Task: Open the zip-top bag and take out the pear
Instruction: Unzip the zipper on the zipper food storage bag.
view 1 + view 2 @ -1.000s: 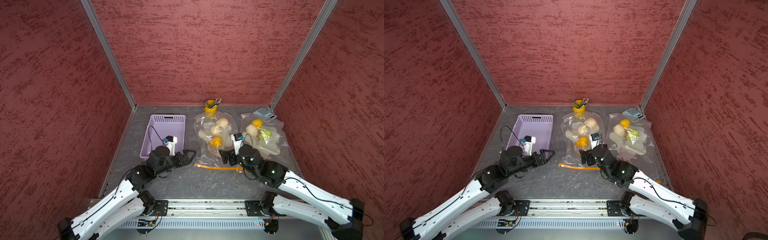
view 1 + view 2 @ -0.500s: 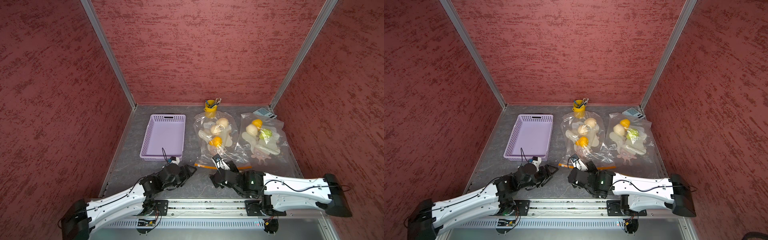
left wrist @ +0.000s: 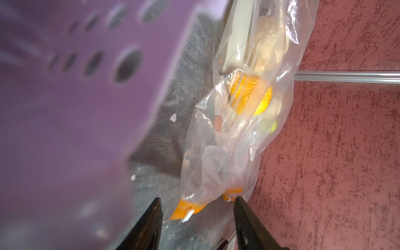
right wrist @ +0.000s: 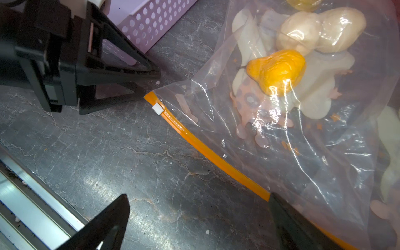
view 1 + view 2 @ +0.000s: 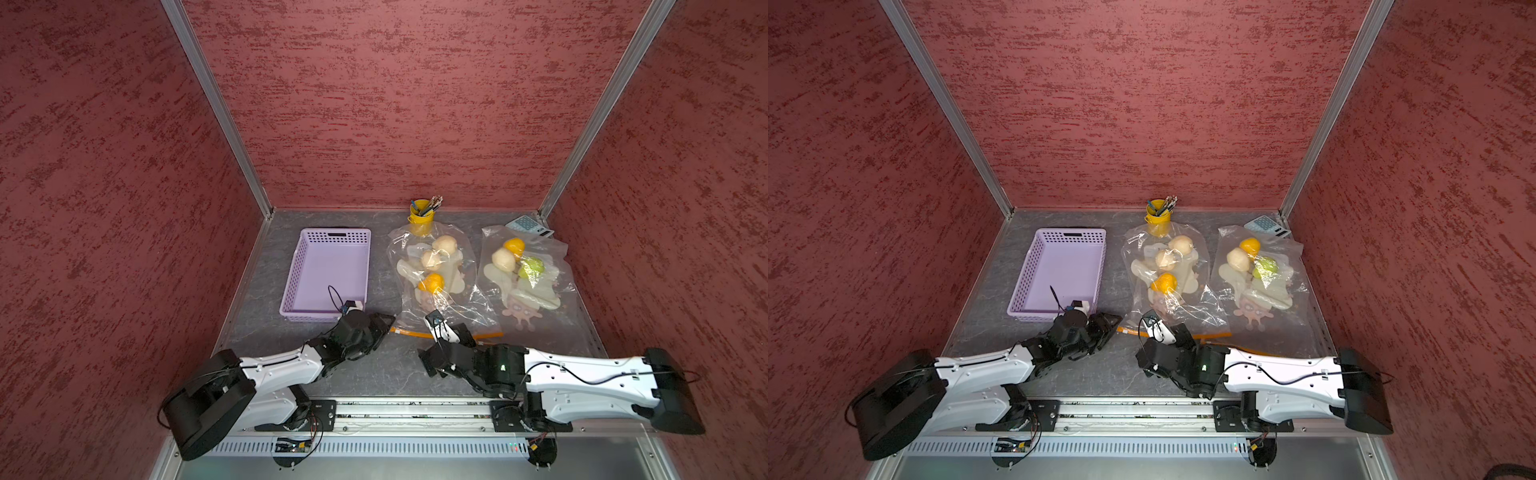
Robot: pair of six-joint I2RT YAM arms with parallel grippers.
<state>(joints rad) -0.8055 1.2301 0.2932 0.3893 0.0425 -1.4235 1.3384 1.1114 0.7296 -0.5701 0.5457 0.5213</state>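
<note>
A clear zip-top bag (image 5: 432, 286) lies flat, its orange zip strip (image 4: 207, 149) toward the front in both top views. The orange-yellow pear (image 4: 277, 71) lies inside it with two pale fruits, also seen as the pear (image 5: 431, 282). My left gripper (image 3: 197, 207) is low at the strip's left end. Its jaws stand apart on either side of the white slider (image 3: 187, 214) without touching it. My right gripper (image 4: 199, 198) is wide open over the table, one finger above the strip. In a top view the left gripper (image 5: 384, 326) and right gripper (image 5: 442, 349) face each other.
A lilac basket (image 5: 336, 235) stands just left of the bag, close behind my left gripper. A second clear bag (image 5: 528, 291) with fruits lies to the right. A yellow pen cup (image 5: 421, 216) and a small calculator (image 5: 528, 226) sit at the back wall.
Both arms have dropped low and stretched along the table. The left gripper has reached the zip's left end and its jaws have narrowed. The right gripper stays wide open.
</note>
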